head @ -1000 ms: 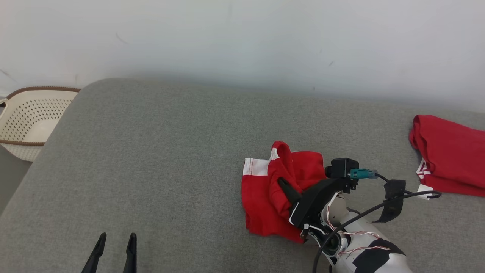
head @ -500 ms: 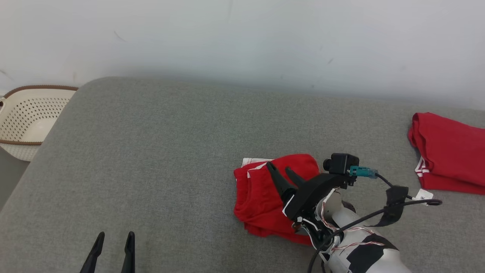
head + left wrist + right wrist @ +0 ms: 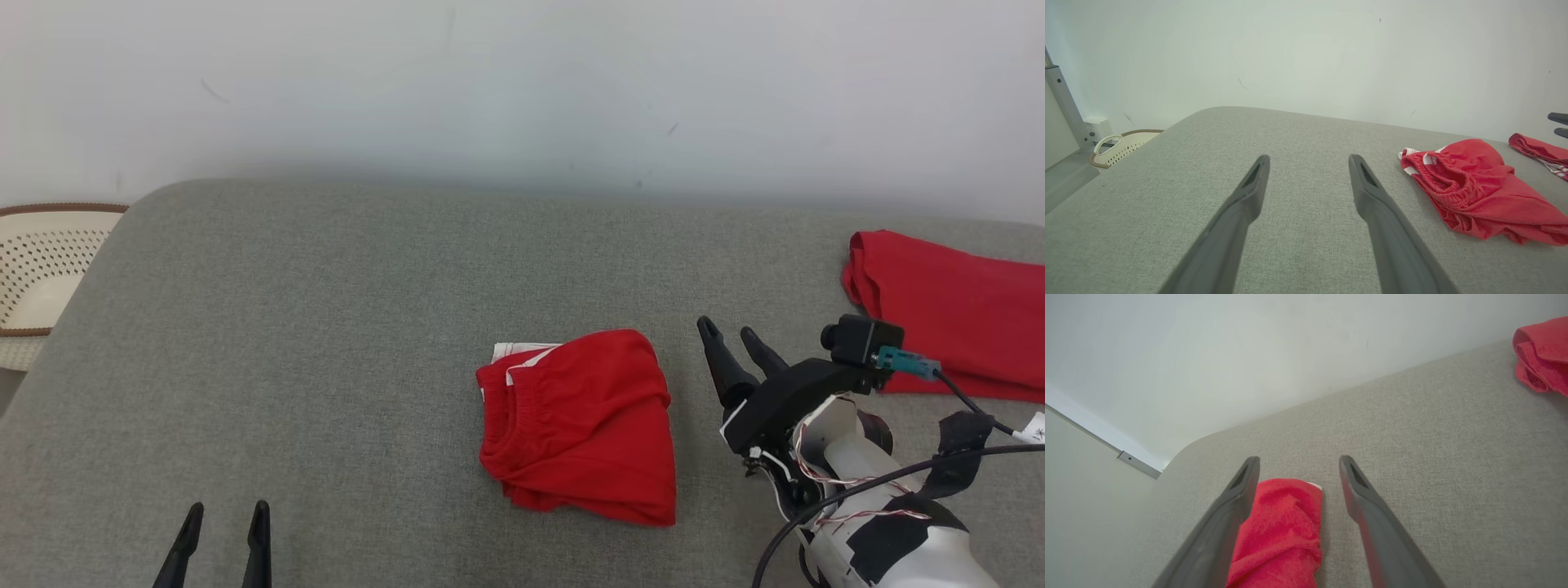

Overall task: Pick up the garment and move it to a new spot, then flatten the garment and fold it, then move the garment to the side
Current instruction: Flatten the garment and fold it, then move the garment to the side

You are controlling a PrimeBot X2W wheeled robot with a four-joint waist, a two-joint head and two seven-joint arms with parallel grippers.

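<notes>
Well, your folded red fabric garment with white trim [image 3: 580, 425] lies near the middle of the grey upholstered surface [image 3: 326, 327]. Your right gripper [image 3: 725, 328] stands just beside it, clear of the cloth, jaws spread wide and holding nothing. Your left gripper [image 3: 228, 508] hangs well apart at the lower left, likewise spread and empty. A second red cloth [image 3: 947, 310] lies at the far right.

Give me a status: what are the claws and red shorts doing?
Left gripper open, idle. Right gripper open, just right of folded red shorts, not touching. Second red garment far right, clear of them.
</notes>
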